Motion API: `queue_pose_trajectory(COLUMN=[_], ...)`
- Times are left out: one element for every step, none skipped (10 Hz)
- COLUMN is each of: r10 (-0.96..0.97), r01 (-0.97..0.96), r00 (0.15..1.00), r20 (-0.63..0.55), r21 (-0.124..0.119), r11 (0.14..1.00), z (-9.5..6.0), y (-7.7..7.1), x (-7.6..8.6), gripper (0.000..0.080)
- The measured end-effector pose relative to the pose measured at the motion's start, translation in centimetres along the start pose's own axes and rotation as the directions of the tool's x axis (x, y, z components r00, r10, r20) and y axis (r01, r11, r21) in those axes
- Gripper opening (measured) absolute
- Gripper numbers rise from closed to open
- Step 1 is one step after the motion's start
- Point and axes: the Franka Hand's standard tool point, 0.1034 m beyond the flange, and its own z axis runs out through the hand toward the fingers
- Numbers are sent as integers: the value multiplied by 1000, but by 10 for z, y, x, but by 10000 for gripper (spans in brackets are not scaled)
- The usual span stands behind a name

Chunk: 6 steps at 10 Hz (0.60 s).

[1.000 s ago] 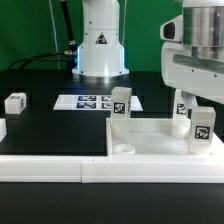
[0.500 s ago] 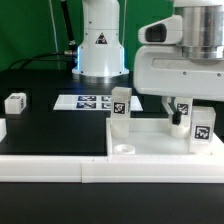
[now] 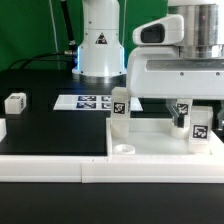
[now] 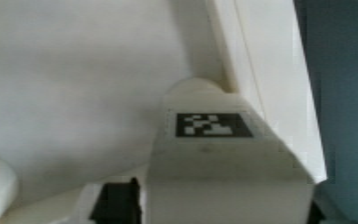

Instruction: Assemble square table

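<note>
Near leg (image 3: 120,106) upright at tabletop (image 3: 150,138) corner, fingers (image 4: 119,203) perhaps around it

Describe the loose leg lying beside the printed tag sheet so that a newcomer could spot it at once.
Find the marker board flat on the black table. Go from it toward the exterior view's left: the leg lies there by itself. Unlike the upright legs at the slab, it is a low white block on bare black surface, blank end facing the camera.
</note>
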Motion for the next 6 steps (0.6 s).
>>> queue_pose_trajectory(r10=[105,176,248,362,485,618], r01=[-105,-176,-248,-362,-485,-618], r00=[994,984,969,932,875,786], r20=[1,2,1,-7,-12,-5], r21=[2,2,1,-10,-14,-22], r11=[994,984,969,932,875,786], z=[0,0,1,1,1,1], y=[-1,-1,-1,-3,-2,-1], x=[0,-1,-1,-2,-2,-2], gripper=[288,288,288,288,288,288])
